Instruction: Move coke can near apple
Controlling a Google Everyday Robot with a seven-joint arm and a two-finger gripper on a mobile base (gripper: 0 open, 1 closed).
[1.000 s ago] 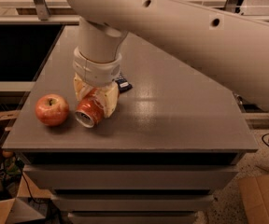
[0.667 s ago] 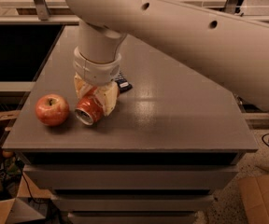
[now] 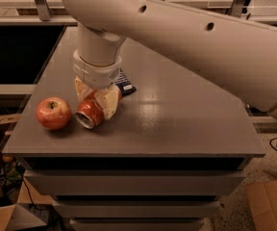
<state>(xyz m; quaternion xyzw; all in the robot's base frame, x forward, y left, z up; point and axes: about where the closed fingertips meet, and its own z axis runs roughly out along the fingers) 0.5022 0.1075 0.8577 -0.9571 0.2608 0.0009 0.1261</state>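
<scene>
Currently the gripper is down on the table, left of centre, with its 2 cream fingers opening around the coke can, 1 on each side. Can lies on its side on the tabletop, silver end facing front-left. The apple sits upright just left of the can, a narrow gap between them. A dark blue wrapper lies flat just behind the gripper. The white arm runs in from the upper right.

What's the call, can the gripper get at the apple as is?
Likely not yet: the gripper is close beside the apple, but its jaws are still around the lying coke can.
</scene>
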